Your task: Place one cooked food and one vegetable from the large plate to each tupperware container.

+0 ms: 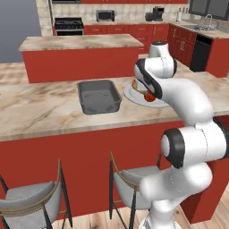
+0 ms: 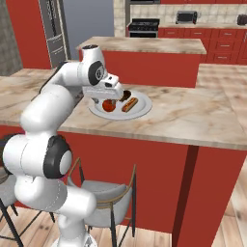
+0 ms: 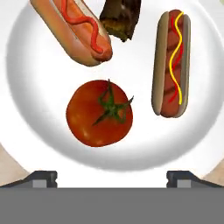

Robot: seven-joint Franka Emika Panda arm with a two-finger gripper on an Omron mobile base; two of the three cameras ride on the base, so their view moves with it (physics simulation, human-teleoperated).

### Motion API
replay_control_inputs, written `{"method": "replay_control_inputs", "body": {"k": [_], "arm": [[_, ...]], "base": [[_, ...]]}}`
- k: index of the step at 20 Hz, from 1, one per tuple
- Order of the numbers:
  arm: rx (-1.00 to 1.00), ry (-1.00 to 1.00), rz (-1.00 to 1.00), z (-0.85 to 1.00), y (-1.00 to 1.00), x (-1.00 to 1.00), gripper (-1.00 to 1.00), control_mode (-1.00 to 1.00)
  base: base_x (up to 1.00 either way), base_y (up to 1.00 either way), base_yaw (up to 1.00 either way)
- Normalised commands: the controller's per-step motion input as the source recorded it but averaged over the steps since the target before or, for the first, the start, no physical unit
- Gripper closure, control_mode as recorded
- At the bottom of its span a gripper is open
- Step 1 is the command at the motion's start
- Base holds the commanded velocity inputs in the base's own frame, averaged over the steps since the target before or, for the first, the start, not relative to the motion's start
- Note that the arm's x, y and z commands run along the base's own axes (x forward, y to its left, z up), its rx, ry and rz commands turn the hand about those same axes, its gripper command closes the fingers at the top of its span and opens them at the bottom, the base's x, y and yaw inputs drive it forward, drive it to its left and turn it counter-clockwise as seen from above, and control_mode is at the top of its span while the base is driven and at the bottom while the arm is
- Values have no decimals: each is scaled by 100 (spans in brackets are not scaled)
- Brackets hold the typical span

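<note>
- Plate (image 3: 30, 109), large, round and white, lies on the marble counter (image 1: 40, 112) under the hand; in the hand view it carries four foods.
- Tomato (image 3: 99, 113), red with a green stalk, sits near the plate's middle, toward 6 o'clock in the hand view, apart from the other foods.
- Hot dog with red sauce (image 3: 72, 28) lies at 11 o'clock, slanted; a dark brown piece of cooked food (image 3: 121, 17) sits at 12 o'clock, just beside it.
- Hot dog with yellow and red sauce (image 3: 171, 63) lies at 3 o'clock, lengthwise up the view.
- Gripper (image 3: 112, 177) hangs above the plate's near rim, fingers spread wide and released, nothing between them.
- Dark grey container (image 1: 99, 96), lidless, stands on the counter at 9 o'clock from the plate in the left base view, near it but not touching.
</note>
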Motion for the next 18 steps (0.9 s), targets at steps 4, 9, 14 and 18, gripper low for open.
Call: {"method": "replay_control_inputs", "body": {"k": [4,9,14,18], "arm": [[1,3,-3,-24,-24,99,-100,-100],[2,0,14,-14,0,86,-100,-100],[3,9,4,-24,0,7,-100,-100],[2,10,0,-11,1,-57,-100,-100]], "base": [[0,0,0],[0,0,0],[0,0,0],[0,0,0]]}}
